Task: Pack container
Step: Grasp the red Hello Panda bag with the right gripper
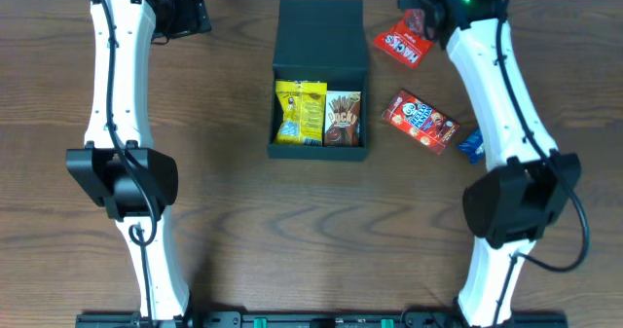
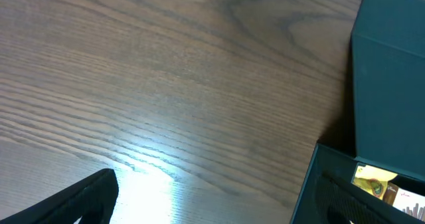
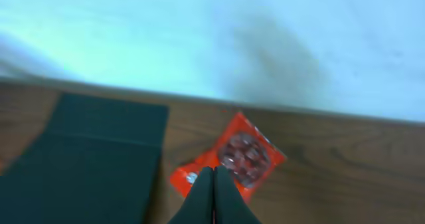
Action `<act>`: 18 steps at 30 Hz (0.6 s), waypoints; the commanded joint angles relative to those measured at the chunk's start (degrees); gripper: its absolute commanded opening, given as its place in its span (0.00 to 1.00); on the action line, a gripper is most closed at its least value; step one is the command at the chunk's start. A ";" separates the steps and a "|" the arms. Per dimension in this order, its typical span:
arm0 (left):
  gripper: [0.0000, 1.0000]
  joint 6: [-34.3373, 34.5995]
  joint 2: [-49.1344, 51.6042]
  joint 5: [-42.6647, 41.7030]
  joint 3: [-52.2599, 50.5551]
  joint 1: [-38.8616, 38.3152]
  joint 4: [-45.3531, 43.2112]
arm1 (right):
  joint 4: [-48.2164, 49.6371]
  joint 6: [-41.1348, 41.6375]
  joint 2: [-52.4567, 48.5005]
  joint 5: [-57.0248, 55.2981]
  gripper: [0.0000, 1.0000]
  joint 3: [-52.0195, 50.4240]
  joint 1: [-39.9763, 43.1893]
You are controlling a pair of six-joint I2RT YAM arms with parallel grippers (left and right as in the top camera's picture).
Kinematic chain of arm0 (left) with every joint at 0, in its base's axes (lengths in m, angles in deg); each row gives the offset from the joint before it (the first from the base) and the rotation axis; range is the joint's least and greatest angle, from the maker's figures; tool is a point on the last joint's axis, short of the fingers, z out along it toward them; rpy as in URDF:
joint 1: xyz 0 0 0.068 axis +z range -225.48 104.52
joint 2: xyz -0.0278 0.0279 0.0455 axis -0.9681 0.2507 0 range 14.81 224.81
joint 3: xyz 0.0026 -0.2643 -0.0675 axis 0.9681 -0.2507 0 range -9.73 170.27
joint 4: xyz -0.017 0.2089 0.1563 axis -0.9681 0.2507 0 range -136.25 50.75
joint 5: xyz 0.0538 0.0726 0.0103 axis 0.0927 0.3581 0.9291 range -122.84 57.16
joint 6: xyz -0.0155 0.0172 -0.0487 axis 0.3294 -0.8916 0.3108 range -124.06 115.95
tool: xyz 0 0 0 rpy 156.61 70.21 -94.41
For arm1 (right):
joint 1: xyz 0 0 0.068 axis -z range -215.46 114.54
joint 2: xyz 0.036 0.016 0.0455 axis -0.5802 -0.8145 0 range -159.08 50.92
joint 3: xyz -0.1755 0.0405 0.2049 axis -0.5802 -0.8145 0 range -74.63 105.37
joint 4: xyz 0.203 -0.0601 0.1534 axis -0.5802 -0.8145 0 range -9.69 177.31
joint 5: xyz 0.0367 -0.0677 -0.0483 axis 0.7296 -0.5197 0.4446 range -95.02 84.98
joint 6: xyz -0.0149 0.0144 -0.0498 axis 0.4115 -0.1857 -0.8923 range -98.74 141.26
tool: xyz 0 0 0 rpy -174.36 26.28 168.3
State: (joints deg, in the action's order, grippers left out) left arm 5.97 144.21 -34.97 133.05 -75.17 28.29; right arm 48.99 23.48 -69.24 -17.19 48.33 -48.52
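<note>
Inspection runs from the left of the dark wood-grain table (image 1: 229,182). The left hand (image 1: 195,17) sits near the far edge, well apart from the goods, with its fingers spread wide and nothing between them. Its wrist view shows mostly bare tabletop, with part of the box and a glimpse of the goods inside. At centre stands the container (image 1: 319,36), a shallow, dark greenish-black matte cardboard box. It is open, with its attached flap lid laid back toward the far side. Inside, side by side, lie a yellow foil snack packet (image 1: 299,112) and a brown Pocky carton (image 1: 342,119); together they take up most of the floor on view. To the right of the box, three items remain on the table: a red glossy snack packet (image 1: 401,46) near the lid, a red printed carton (image 1: 421,121) nearer the front, and a small blue wrapper (image 1: 471,145) partly hidden by the right arm. The right hand (image 3: 214,184) is poised over the red glossy packet with its fingers pressed together, pinching nothing. Contact with the packet cannot be confirmed. Assessment: packing is partly done, and the step in hand is the approach to the red glossy packet. The next move calls for the right fingers to part, straddle the packet, close on it and carry it left. It should probably be set on top of the packed items, since little floor space is free.
</note>
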 commanded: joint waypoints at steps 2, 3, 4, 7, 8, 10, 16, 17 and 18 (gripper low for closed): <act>0.95 -1.07 0.79 1.25 -0.20 0.13 0.13 | -1.81 2.16 0.83 -5.64 0.01 0.66 -1.60; 0.95 -1.07 0.79 1.25 -0.20 0.13 0.13 | -2.56 2.01 0.17 -5.64 0.03 0.57 -1.31; 0.95 -1.07 0.79 1.25 -0.20 0.13 0.13 | -3.15 2.01 -0.46 -5.64 0.14 0.57 -0.90; 0.95 -1.07 0.79 1.25 -0.20 0.13 0.15 | -4.31 1.95 -3.50 -4.42 0.72 0.57 1.11; 0.95 -1.05 0.79 1.22 -0.20 0.13 0.15 | -4.22 1.97 -4.57 -4.00 0.85 0.57 1.75; 0.95 -1.05 0.79 1.22 -0.20 0.13 0.04 | -3.02 2.01 -7.93 -3.63 0.99 0.57 3.26; 0.95 -1.03 0.79 1.05 -0.20 0.13 0.28 | 2.56 2.03 -18.05 0.20 0.99 0.57 5.81; 0.95 -1.03 0.79 1.05 -0.20 0.11 0.26 | 3.39 2.01 -18.93 0.24 0.99 0.59 5.88; 0.95 -1.03 0.79 1.03 -0.20 0.11 0.26 | 4.44 2.01 -19.98 0.48 0.99 0.59 5.90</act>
State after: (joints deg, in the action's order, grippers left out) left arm 5.94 144.21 -34.34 133.05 -75.17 28.33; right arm 52.05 24.95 -87.25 -17.95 48.42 -42.58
